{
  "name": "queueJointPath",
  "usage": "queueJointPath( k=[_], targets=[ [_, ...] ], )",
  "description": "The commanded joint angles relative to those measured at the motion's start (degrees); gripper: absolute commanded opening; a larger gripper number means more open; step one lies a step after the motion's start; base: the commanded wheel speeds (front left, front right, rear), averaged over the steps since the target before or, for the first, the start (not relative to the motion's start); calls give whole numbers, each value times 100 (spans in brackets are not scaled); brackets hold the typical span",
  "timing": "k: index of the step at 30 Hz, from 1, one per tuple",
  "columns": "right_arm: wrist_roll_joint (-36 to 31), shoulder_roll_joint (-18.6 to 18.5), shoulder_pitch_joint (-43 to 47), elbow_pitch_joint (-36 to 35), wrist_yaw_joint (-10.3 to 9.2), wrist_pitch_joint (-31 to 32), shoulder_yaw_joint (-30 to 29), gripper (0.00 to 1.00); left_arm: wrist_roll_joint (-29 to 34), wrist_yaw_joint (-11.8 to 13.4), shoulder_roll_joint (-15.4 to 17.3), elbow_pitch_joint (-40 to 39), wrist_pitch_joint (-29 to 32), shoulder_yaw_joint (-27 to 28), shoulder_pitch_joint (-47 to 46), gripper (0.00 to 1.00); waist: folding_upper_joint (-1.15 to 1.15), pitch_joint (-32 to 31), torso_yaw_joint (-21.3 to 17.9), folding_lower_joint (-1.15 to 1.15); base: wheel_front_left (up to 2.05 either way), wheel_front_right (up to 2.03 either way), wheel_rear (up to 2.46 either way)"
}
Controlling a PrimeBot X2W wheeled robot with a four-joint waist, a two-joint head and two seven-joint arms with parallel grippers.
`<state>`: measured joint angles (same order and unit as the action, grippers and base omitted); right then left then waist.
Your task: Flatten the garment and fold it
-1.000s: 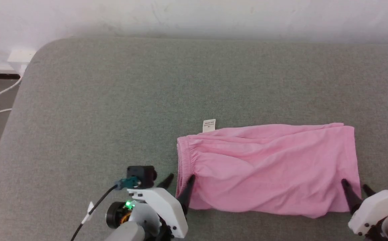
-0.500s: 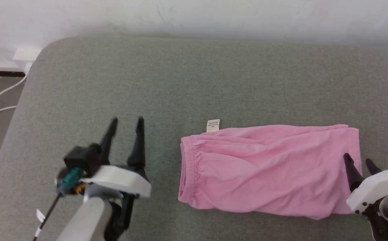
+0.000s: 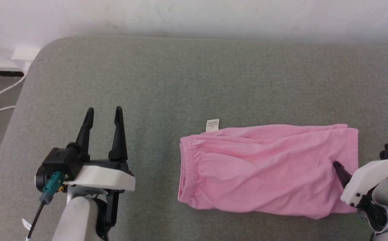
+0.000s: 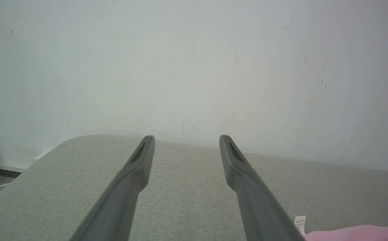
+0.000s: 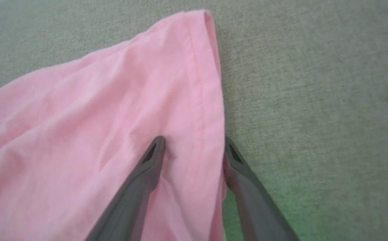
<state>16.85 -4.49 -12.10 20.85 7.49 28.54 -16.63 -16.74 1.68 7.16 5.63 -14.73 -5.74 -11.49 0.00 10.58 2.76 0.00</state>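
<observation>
Our left gripper point(image 3: 104, 110) hangs open toward the cushion's point(image 3: 180, 77) left edge; our right gripper point(image 5: 194, 142), jaws apart, straddles the shorts' point(image 3: 264, 170) hem point(image 5: 202, 100).

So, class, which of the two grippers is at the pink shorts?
The right gripper: its fingers straddle the hem of the shorts. The left gripper stands open over bare grey cushion, apart from them.

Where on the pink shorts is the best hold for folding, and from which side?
Likely the garment's stitched leg hem, from the robot's right: it lies flat and free on the cushion, and the right gripper's open jaws straddle it.
</observation>
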Motion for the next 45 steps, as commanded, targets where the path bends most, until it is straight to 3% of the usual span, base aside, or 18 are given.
queueJointPath(
  k=[1,3,8,15,22,26,30,33,38,44,45],
  targets=[
    [66,161,97,205,0,184,157,24,105,-94,-65,32,-26,110,85,100,0,-8,-2,0,0,0,0],
    [31,161,99,132,0,192,161,0,198,-179,-139,61,-26,233,113,100,0,-25,3,0,0,0,0],
    [-142,161,171,-168,0,180,-76,0,364,-329,-277,133,-27,436,147,100,0,-75,37,0,0,0,0],
    [-1046,159,398,-904,0,109,-1106,0,453,-476,-380,287,-27,533,162,100,0,-111,84,0,0,0,0],
    [-1550,160,628,-1556,0,165,-1431,0,462,-536,-413,377,-27,558,170,100,0,-142,100,0,0,0,0],
    [-1366,160,885,-2326,0,329,-658,0,449,-572,-421,426,-27,553,188,100,0,-184,107,0,0,0,0],
    [-1211,160,1160,-3419,0,695,641,0,433,-576,-425,444,-27,577,215,100,0,-211,74,0,0,0,0],
    [-1342,76,1145,-3829,0,935,1688,0,374,-565,-426,454,-27,536,200,100,0,-192,70,0,0,0,0],
    [-1254,-68,728,-3429,0,1196,2985,0,254,-519,-427,441,-27,405,99,100,0,-91,163,0,0,0,0],
    [-1067,44,215,-2422,0,1229,3607,0,153,-480,-427,450,-27,261,-15,100,0,25,347,0,0,0,0],
    [-1005,66,168,-2297,0,1214,3653,8,139,-476,-427,453,-27,242,-27,100,0,40,375,0,0,0,0]
  ],
)
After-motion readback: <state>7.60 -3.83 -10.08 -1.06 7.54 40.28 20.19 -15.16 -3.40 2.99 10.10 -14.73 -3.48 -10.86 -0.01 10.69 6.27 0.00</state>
